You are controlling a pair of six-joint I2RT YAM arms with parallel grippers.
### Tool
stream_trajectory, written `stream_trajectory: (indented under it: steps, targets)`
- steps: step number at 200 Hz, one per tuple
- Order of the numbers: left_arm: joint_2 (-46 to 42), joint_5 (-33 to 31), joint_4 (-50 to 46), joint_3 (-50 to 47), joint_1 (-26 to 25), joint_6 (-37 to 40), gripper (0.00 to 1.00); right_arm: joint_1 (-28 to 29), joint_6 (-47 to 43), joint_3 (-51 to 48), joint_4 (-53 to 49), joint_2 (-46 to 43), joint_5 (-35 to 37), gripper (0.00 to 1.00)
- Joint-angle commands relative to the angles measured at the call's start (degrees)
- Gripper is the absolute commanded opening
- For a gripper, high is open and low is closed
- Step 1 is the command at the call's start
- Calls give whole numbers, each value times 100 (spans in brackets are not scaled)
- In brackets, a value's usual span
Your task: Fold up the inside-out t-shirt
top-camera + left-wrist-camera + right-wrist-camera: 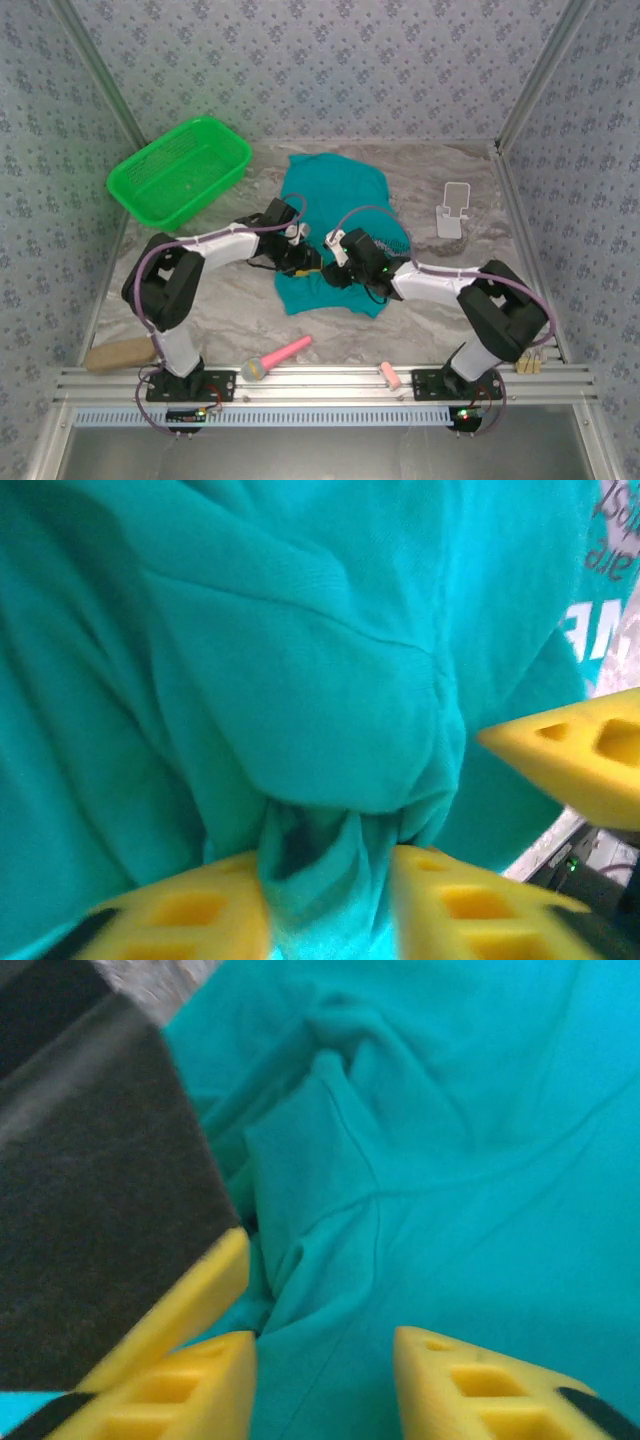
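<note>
Bench [230, 320] carrying shirt [335, 190] rumpled from 12 o'clock down past centre, not yet flat or folded; basket [180, 170] alongside at 10 o'clock. Left hand [328, 880] closing on a gathered wad of shirt, likely as an anchor for lifting and spreading before any fold. Right hand [325, 1360] parted over a seam [375, 1210], nothing pinched, seemingly lining up a second hold just beside. From above, both placed together over the shirt's 6 o'clock half, grips too small to judge. Up close from left wrist, right hand's finger [580, 765] at 3 o'clock, plus pale lettering [598, 630] at 2 o'clock, too cut off to read.
</note>
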Motion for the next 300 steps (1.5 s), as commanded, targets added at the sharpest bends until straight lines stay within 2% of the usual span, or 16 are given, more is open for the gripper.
stream_trajectory:
  steps: [1,8,21,52,83,105,122,151,173,188,210,243,260,268,281,300]
  targets:
    - [226,106,-33,147,36,30,8,-25,1059,104,606,318,248,22]
    - [140,76,45,114,45,44,0,-78,1141,139,696,396,153,13]
    - [-109,179,277,8,107,152,0,-218,1237,199,760,406,-30,0]
    - [-867,303,835,-465,191,556,0,-678,1068,139,416,-18,-174,0]
    - [-1465,191,2419,-1537,-83,1138,0,-1162,1364,-211,332,48,-301,0]
    - [-1905,-554,3567,-2339,-602,2127,0,-1397,2002,-346,772,413,-834,0]
    - [-2200,-977,3953,-2689,-919,2665,0,-1325,1919,-397,701,139,-664,0]
    - [-2459,-1268,4240,-3133,-1305,3408,1,-1307,1124,-126,-439,-666,-424,29]
    - [-2569,-1566,4239,-3321,-1382,3527,3,-1294,516,148,-1169,-1028,-1079,38]
    - [-2590,-1732,4221,-3382,-1386,3537,4,-1244,485,305,-1473,-1048,-1693,42]
    - [-2555,-1876,4476,-3547,-1409,3514,4,-1275,1433,730,-1767,-482,-3235,45]
    - [-2496,-1920,4647,-3592,-1437,3589,4,-930,1820,1516,-2831,515,-3033,44]
    - [-2470,-1953,4520,-3491,-1437,3670,4,-765,1959,1780,-2957,860,-2909,40]
    - [-2467,-1955,4501,-3465,-1446,3701,4,-726,2087,1833,-2923,952,-2696,29]
    - [-2468,-1938,4494,-3433,-1452,3744,4,-705,2151,1905,-2847,997,-2356,4]
    - [-2484,-1947,4478,-3457,-1486,3850,4,-736,2118,1905,-2582,740,-2281,0]
